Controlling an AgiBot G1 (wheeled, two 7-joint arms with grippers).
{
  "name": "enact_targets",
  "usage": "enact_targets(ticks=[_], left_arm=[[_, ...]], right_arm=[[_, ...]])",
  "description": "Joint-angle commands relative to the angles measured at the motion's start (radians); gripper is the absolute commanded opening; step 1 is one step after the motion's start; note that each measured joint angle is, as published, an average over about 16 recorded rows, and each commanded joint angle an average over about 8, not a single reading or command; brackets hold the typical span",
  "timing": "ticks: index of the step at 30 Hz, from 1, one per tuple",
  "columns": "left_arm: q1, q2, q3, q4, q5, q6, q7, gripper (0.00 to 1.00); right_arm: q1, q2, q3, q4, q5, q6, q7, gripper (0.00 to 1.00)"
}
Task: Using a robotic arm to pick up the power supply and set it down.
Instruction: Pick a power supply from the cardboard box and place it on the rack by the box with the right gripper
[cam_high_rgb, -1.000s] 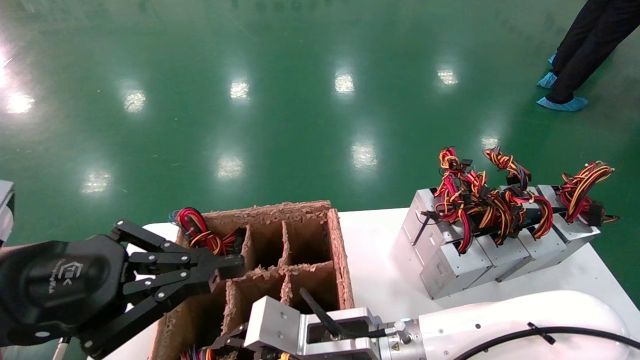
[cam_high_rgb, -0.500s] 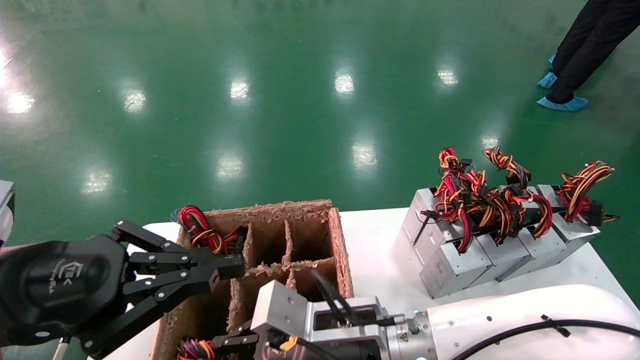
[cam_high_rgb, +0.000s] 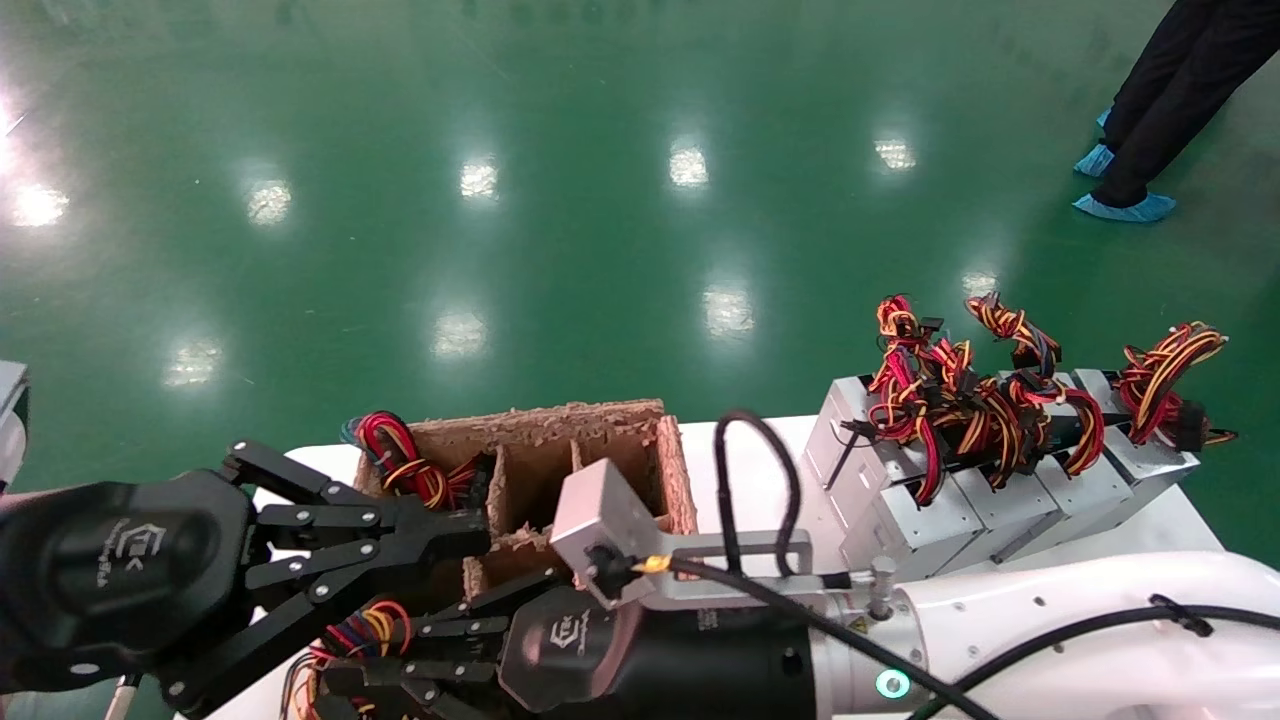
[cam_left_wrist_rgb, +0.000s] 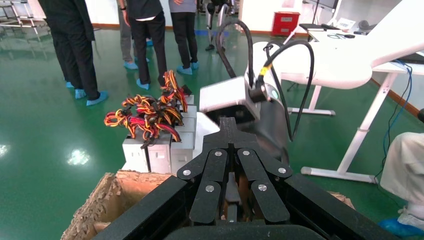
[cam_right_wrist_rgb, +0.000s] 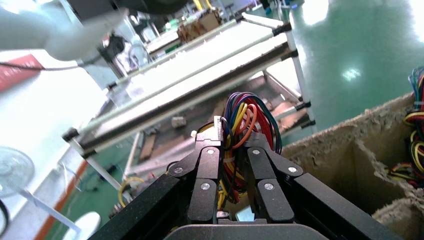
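The right end effector (cam_high_rgb: 385, 660) sits low over the near-left compartments of the divided cardboard box (cam_high_rgb: 680, 490), its black fingers closed around a bundle of red, yellow, orange and blue wires (cam_right_wrist_rgb: 240, 125); the right wrist view shows that bundle pinched between the fingers. The metal body of the power supply (cam_high_rgb: 345, 645) is not visible in any view (presumably it hangs below the wires, inside or just above the compartment), so only its cable loom can be confirmed in the grip. The held item therefore lies directly under and between the right arm's fingers, and the right arm is plainly the nearer one; its long axis cannot be determined. The left end effector (cam_high_rgb: 455, 535) hovers at the left side of the box, fingers drawn together on nothing, tips near a further wire bundle (cam_high_rgb: 400, 465) at the box's far-left corner. A group of more than four silver-grey power supplies (cam_high_rgb: 1000, 495) stands on the white worktop (cam_high_rgb: 750, 520) toward its right edge, well apart from the box, cables uppermost. In my judgement the set-down calls for a lift clear of the dividers, then travel toward that group. Both end effectors carry a small white logo (cam_high_rgb: 565, 632); its lettering cannot be read. No other readable labels.
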Motion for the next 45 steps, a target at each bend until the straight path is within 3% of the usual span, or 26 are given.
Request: enact_targets(ticks=[1, 8, 25, 35, 45], left_arm=[[0.000, 0.000, 0.000, 0.000, 0.000, 0.000, 0.000, 0.00], [0.000, 0.000, 0.000, 0.000, 0.000, 0.000, 0.000, 0.00], [0.000, 0.000, 0.000, 0.000, 0.000, 0.000, 0.000, 0.00], [0.000, 0.000, 0.000, 0.000, 0.000, 0.000, 0.000, 0.00], [0.000, 0.000, 0.000, 0.000, 0.000, 0.000, 0.000, 0.00]], right_arm=[[-0.004, 0.003, 0.009, -0.005, 0.025, -0.007, 0.007, 0.00], [0.001, 0.019, 0.049, -0.035, 0.118, -0.062, 0.013, 0.00], [0.033, 0.117, 0.118, -0.089, 0.202, -0.181, -0.043, 0.00], [0.039, 0.113, 0.161, -0.157, 0.282, -0.189, -0.046, 0.00], [0.047, 0.114, 0.188, -0.178, 0.310, -0.140, -0.035, 0.00]])
